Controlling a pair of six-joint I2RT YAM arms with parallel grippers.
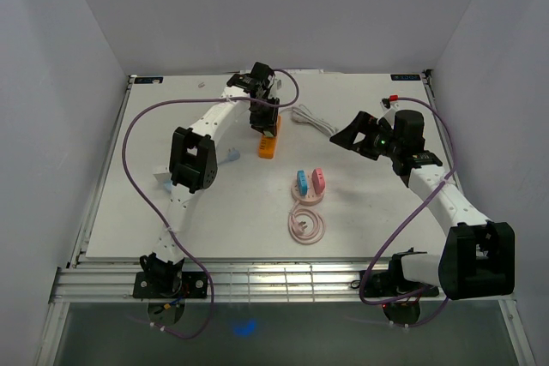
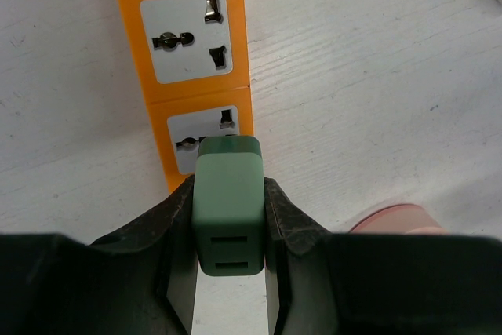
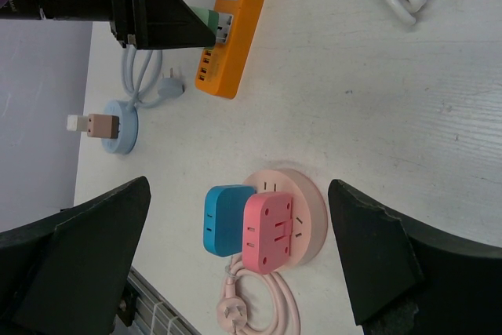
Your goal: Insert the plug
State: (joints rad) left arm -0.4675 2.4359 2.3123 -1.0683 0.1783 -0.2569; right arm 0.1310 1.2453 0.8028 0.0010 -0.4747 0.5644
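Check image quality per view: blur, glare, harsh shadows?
Top external: even soft light, faint shadows, no glare. Left wrist: green plug and orange power strip sharp, left gripper's fingers near black. Right wrist: pink adapter crisp, right gripper's fingers dark silhouettes.

A green plug (image 2: 228, 202), a boxy block with rounded edges and two slots in its rear face, is clamped between the left jaws, one jaw against each side. Its front end is held over the nearer socket of an orange power strip (image 2: 188, 60), which lies flat on the worktop (image 2: 376, 76) just ahead of the jaws. Two white socket faces are seen; whether the prongs are seated cannot be told.
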